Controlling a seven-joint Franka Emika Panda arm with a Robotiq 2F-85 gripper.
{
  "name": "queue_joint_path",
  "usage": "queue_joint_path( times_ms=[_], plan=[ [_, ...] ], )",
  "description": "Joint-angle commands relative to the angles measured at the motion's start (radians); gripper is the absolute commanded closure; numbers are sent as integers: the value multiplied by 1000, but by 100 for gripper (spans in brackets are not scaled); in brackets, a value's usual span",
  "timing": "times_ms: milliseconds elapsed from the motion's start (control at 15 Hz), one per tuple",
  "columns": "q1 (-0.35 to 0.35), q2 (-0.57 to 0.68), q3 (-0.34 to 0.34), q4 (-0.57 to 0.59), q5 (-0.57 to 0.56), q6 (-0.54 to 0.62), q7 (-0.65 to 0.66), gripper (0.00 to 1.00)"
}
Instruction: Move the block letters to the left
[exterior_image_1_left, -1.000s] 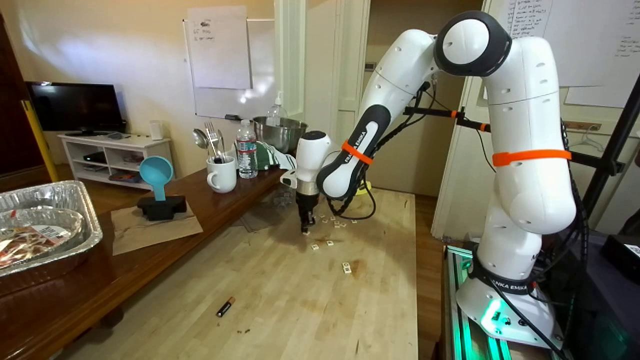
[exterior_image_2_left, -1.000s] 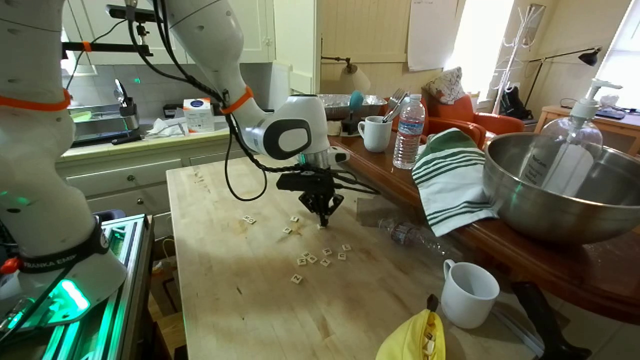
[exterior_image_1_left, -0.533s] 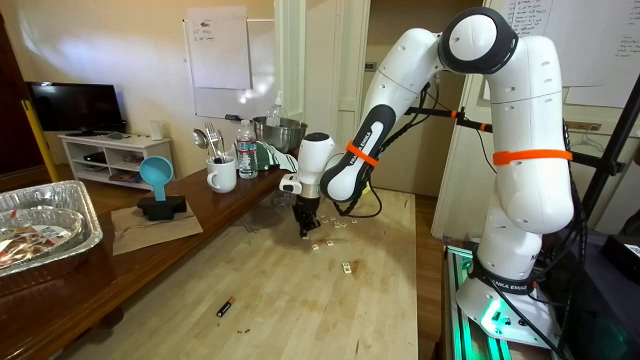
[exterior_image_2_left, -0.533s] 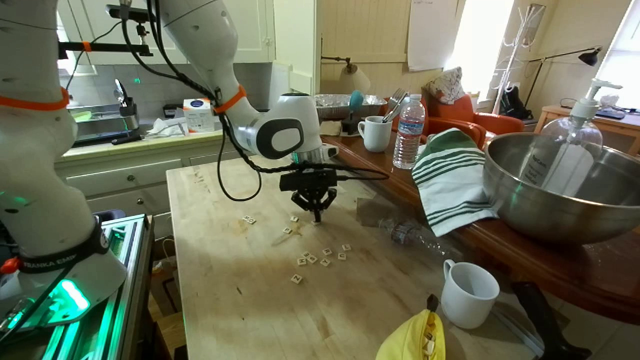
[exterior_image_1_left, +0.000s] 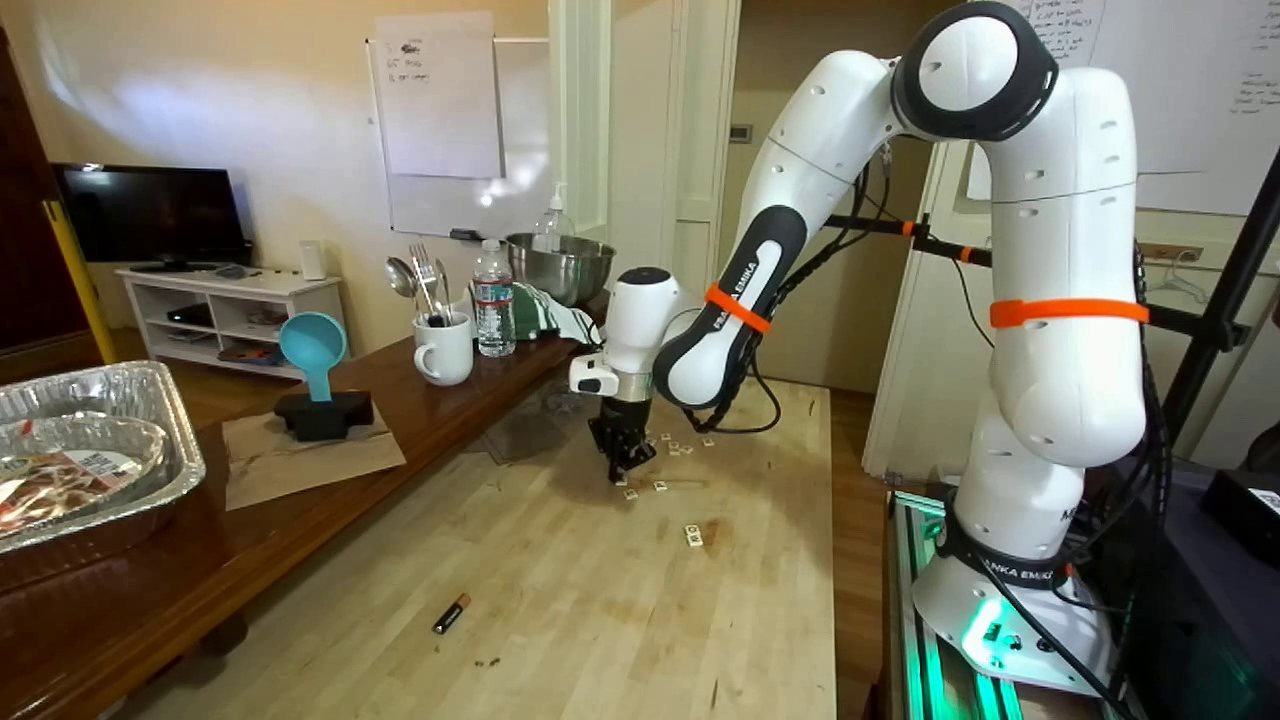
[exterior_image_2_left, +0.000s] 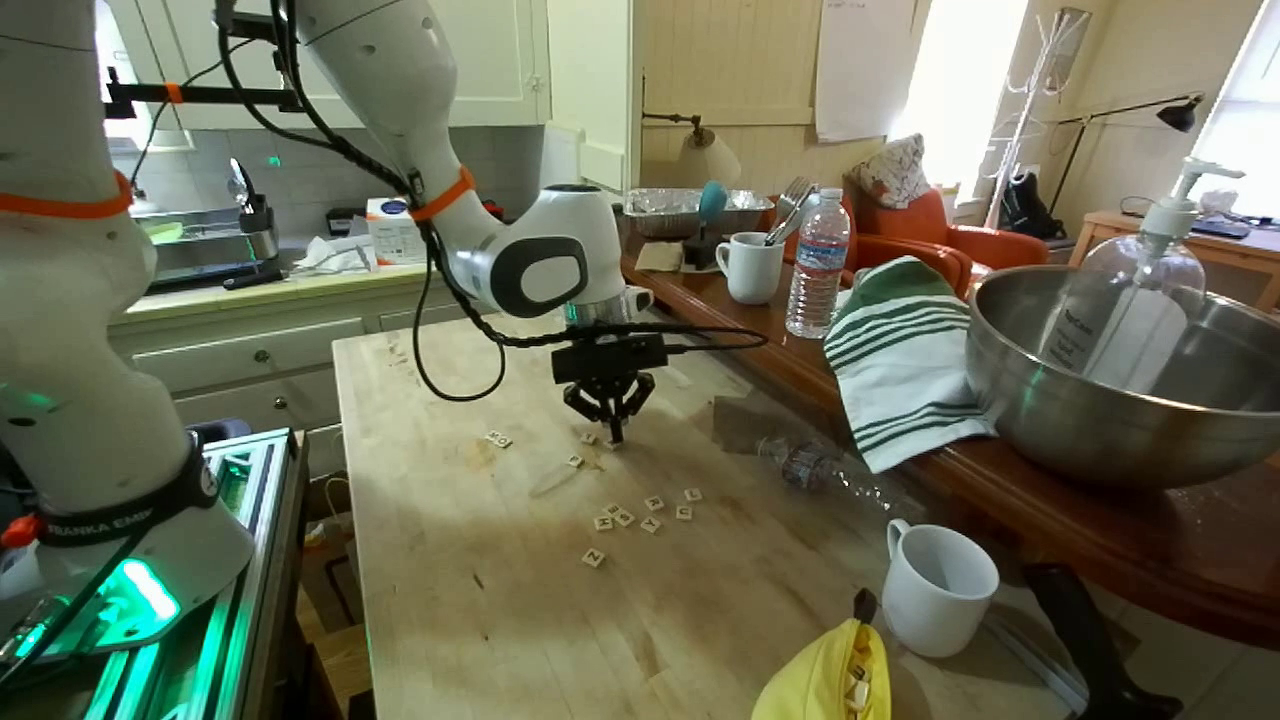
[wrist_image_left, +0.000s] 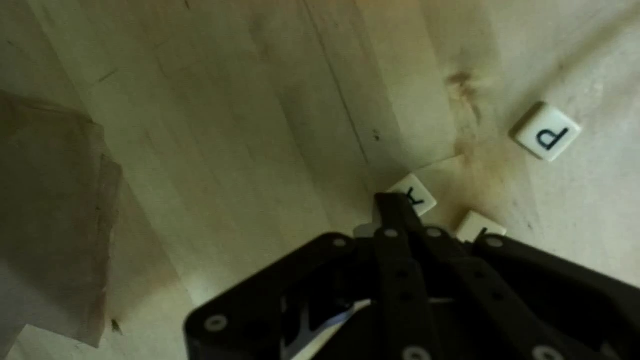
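Note:
My gripper (wrist_image_left: 395, 207) is shut, its fingertips low against a pale block letter (wrist_image_left: 422, 197) that they partly cover in the wrist view. Nothing shows between the fingers. A tile marked P (wrist_image_left: 548, 133) lies off to the right there, and another tile (wrist_image_left: 475, 227) is half hidden behind a finger. In an exterior view the gripper (exterior_image_2_left: 616, 438) points straight down at the table, close to a loose tile (exterior_image_2_left: 575, 461). A touching pair of tiles (exterior_image_2_left: 498, 439) sits farther left. Several more block letters (exterior_image_2_left: 624, 518) are scattered nearer that camera, with a Z tile (exterior_image_2_left: 594, 558) apart from them.
A dark battery (exterior_image_1_left: 451, 614) lies on the table (exterior_image_1_left: 600, 610). The raised brown counter (exterior_image_1_left: 400, 420) runs alongside it. A yellow pouch (exterior_image_2_left: 825, 675), a white mug (exterior_image_2_left: 940, 590) and a clear bottle (exterior_image_2_left: 820, 468) on its side are by the counter. Brown paper (wrist_image_left: 55, 220) lies near the gripper.
The shut gripper has moved across the table toward the loose tiles, and the block letter at its fingertips has slid along with it. The other tiles have stayed put.

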Motion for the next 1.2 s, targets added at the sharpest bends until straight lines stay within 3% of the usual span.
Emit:
queue_joint_path(
  times_ms=[0,600,1133],
  plan=[
    [-17,-5,23,-61,57,23,-84,100],
    [-8,-21,25,-81,132,18,-153,100],
    [1,-15,19,-75,135,16,-145,100]
  ],
)
